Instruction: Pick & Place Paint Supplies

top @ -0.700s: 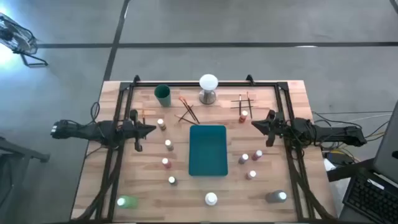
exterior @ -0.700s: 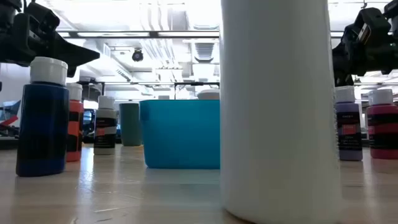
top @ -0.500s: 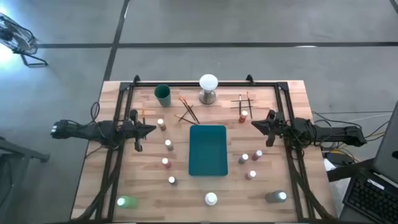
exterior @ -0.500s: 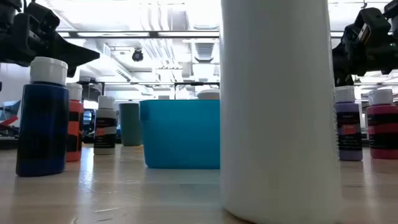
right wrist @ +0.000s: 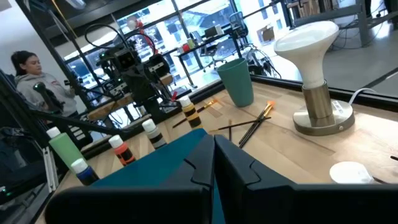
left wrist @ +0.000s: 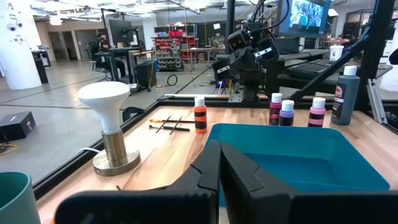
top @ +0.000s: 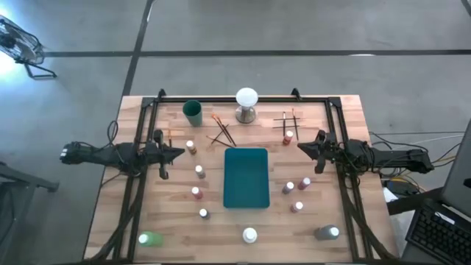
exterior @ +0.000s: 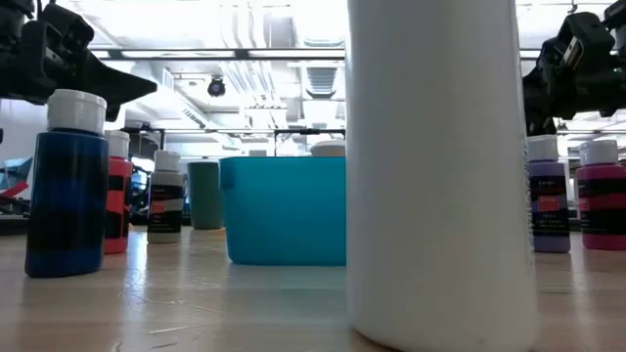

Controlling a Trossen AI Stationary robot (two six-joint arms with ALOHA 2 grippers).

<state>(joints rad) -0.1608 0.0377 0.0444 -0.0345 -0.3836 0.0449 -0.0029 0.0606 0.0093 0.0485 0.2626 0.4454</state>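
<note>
Small white-capped paint bottles stand upright on the wooden table on both sides of a teal tray (top: 246, 177): several to its left (top: 199, 171) and several to its right (top: 288, 188). A green bottle (top: 149, 238), a white one (top: 250, 235) and a grey one (top: 328, 232) stand near the front edge. Thin brushes lie crossed at the back (top: 221, 131) and back right (top: 287, 119). My left gripper (top: 180, 152) is shut above the table left of the tray, pointing right. My right gripper (top: 300, 146) is shut on the tray's right, pointing left. Neither holds anything.
A white ball lamp on a metal base (top: 246, 103) and a green cup (top: 193, 112) stand at the far edge. A black frame (top: 243, 98) runs along the back and both sides of the table. In the low view the white bottle (exterior: 435, 166) stands close in front.
</note>
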